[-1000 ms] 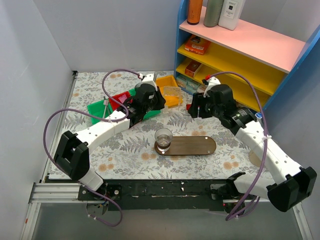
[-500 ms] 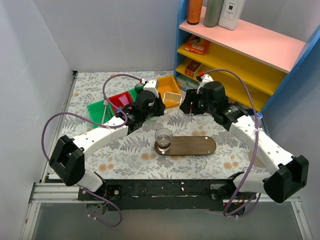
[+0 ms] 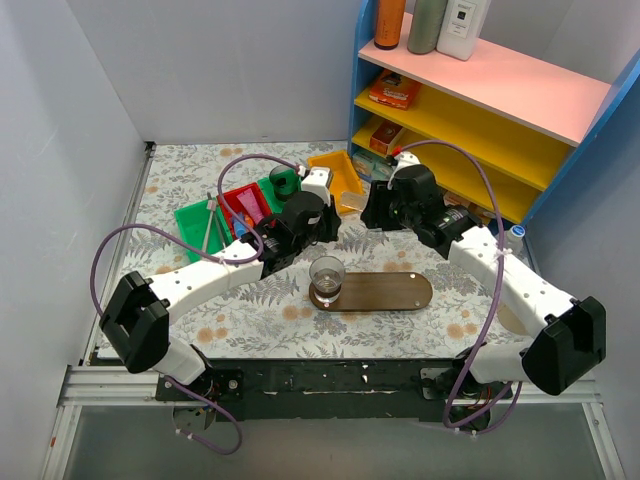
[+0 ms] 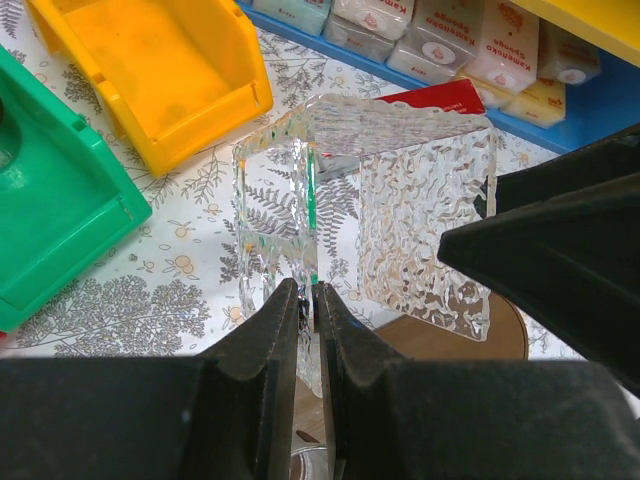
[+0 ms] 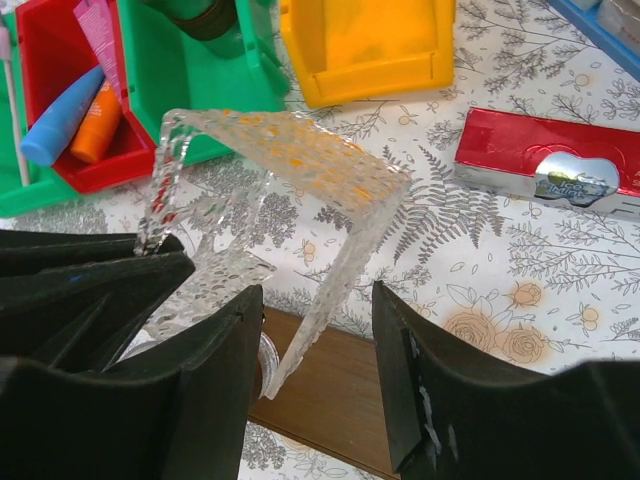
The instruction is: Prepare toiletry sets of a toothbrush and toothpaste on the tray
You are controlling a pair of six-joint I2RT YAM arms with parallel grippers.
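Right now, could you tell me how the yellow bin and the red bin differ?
The yellow bin looks empty; the red bin holds a blue tube, an orange tube and a pink tube. The yellow bin lies nearer the shelf than the red bin. Both are open plastic bins on the floral tablecloth.

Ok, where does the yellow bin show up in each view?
Top external: yellow bin just above centre, partly covered.
Left wrist: upper left corner.
Right wrist: top edge, centre.
Shared landmark: the wooden tray, lower centre, bottom right of centre, bottom centre.
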